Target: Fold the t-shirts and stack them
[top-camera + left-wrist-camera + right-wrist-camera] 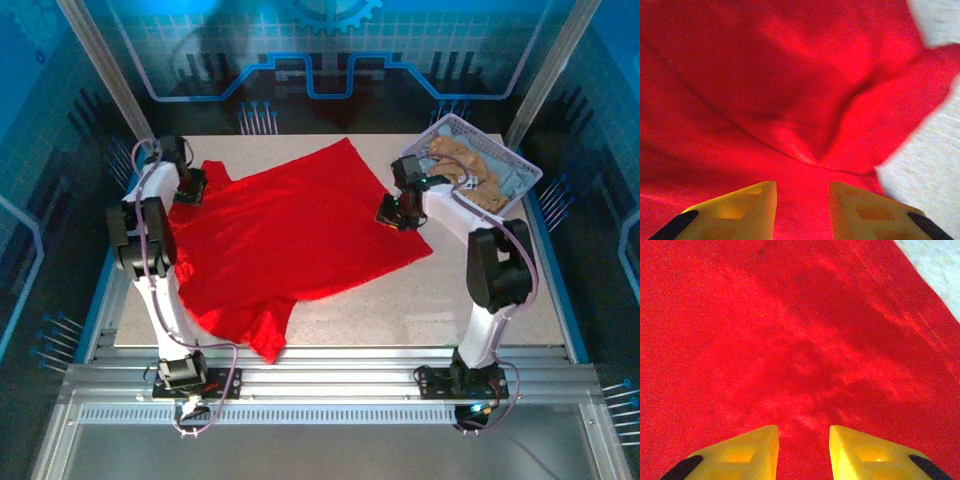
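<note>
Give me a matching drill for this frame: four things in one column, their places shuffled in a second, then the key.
Things:
1. red t-shirt
2. basket
3. tan t-shirt
4. left gripper

Places:
A. inside the basket
B. far right corner of the table
C. spread over the middle of the table
D. at the red t-shirt's far left edge

Pairs: 1-C, 2-B, 3-A, 4-D.
</note>
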You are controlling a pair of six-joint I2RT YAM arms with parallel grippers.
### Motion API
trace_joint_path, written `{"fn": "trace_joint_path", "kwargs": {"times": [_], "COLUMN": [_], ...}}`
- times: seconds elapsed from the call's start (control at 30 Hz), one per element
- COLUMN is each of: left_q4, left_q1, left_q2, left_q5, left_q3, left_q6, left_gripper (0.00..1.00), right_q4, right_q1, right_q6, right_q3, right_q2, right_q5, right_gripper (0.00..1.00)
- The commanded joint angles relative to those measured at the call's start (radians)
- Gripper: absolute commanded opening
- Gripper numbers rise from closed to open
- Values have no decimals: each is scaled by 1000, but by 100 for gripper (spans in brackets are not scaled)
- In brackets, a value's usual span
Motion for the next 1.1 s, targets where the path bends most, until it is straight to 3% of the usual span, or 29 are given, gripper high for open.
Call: {"fn": "trace_joint_path", "kwargs": {"times": [0.0, 0.17, 0.27, 0.43, 0.53, 0.7, 0.8, 0.87, 0.97, 1.07], "left_q4": [55, -95, -144, -63, -48, 33, 167, 221, 183, 159], "left_q1": [6, -24, -37, -73, -101, -137, -142, -143, -149, -154], "left_q2": [89, 265, 327, 394, 480, 736, 821, 755, 498, 186], "left_q5": [79, 107, 135, 230, 288, 412, 434, 405, 300, 204], "left_q3": [96, 370, 407, 418, 514, 855, 1036, 1023, 838, 467], "left_q6": [35, 112, 81, 22, -20, -162, -251, -224, -35, 20], "left_gripper": [38, 40, 36, 26, 21, 12, 16, 27, 52, 54], "right_q4": [-7, -32, -57, -148, -193, -193, -175, -153, -94, -49], "right_q1": [18, 15, 15, 12, 3, -26, -44, -53, -54, -45], "right_q6": [-22, -2, 16, 63, 97, 153, 180, 195, 190, 177], "right_q3": [78, 150, 192, 256, 274, 285, 311, 322, 301, 248], "right_q2": [77, 190, 237, 304, 332, 357, 383, 394, 349, 255], "right_q5": [-14, -37, -31, 9, 14, -27, -74, -109, -111, -78], "right_gripper": [34, 35, 36, 35, 35, 34, 34, 33, 32, 32]}}
